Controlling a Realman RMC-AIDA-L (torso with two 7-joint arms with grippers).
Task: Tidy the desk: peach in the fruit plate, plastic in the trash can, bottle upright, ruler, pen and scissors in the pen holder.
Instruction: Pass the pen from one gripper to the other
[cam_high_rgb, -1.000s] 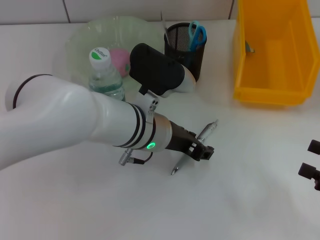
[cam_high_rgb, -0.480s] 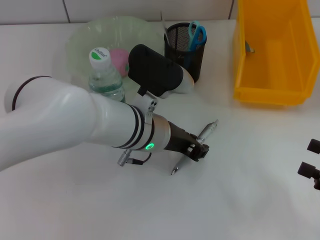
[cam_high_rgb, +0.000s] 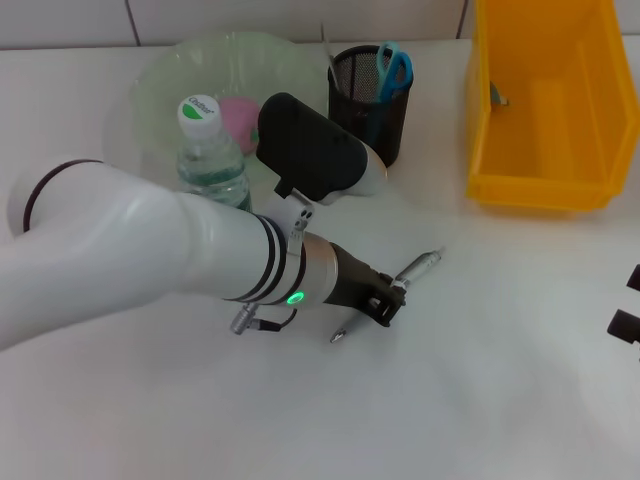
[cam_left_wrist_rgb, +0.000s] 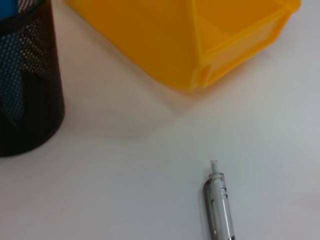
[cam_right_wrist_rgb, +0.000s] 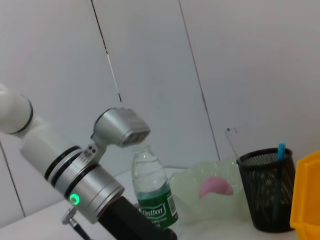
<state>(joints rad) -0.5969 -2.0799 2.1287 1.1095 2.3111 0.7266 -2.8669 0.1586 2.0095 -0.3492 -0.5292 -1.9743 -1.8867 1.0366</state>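
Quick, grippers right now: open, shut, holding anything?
Left gripper: shut on the pen, at desk level.
Right gripper: parked at the right edge, cannot be told.

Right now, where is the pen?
In the head view the pen lies on the white desk near the middle, at the left pincer, in front of the black pen holder.

Bright even overhead light, soft faint shadows; left wrist view blurred close up
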